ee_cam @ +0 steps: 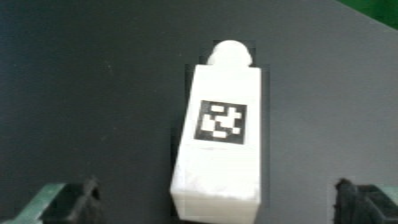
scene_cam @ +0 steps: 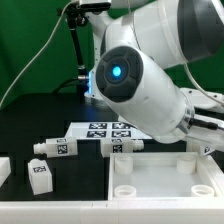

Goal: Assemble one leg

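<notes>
The hand [ee_cam: 214, 203] is hovering open over the leg [ee_cam: 222, 125], which is lying flat on the dark worktop [ee_cam: 71, 90] between the spread fingers [ee_cam: 63, 200], touching neither. Only the exterior view is showing the white tray-like top [scene_cam: 165, 185] and loose pegs [scene_cam: 50, 148]; there the arm [scene_cam: 130, 75] is hiding the hand.

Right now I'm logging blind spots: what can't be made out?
Wrist view: fingers cropped by the frame edge.
Exterior view: fingers lost behind the arm; marker board partly covered by it; white part cut by the left edge.
</notes>
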Action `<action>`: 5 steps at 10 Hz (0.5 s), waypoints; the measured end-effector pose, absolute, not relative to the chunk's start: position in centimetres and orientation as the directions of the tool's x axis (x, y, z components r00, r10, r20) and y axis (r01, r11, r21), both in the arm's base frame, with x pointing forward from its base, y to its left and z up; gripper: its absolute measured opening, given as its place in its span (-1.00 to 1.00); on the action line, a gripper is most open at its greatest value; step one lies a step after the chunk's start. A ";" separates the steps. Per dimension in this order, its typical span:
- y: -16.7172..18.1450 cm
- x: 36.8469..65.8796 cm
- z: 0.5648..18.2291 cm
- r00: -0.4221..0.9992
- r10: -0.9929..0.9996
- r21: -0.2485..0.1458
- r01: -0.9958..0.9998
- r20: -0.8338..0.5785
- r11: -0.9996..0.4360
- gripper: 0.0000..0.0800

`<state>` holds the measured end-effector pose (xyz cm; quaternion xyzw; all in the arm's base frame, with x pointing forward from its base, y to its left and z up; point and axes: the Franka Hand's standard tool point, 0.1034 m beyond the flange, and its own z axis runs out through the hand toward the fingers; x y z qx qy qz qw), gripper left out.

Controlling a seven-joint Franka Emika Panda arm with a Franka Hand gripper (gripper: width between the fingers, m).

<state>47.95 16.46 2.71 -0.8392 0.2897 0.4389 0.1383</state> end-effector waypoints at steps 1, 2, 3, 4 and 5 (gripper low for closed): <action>16.8 47.4 2.2 0.451 -0.370 0.025 -0.607 -0.812 -0.794 0.62; 17.4 46.8 1.7 0.458 -0.372 0.026 -0.603 -0.807 -0.798 0.62; 17.8 46.4 1.4 0.463 -0.373 0.026 -0.599 -0.804 -0.800 0.62; 18.1 46.1 1.1 0.468 -0.376 0.028 -0.597 -0.800 -0.802 0.62; 18.3 45.8 0.8 0.471 -0.379 0.029 -0.596 -0.796 -0.802 0.62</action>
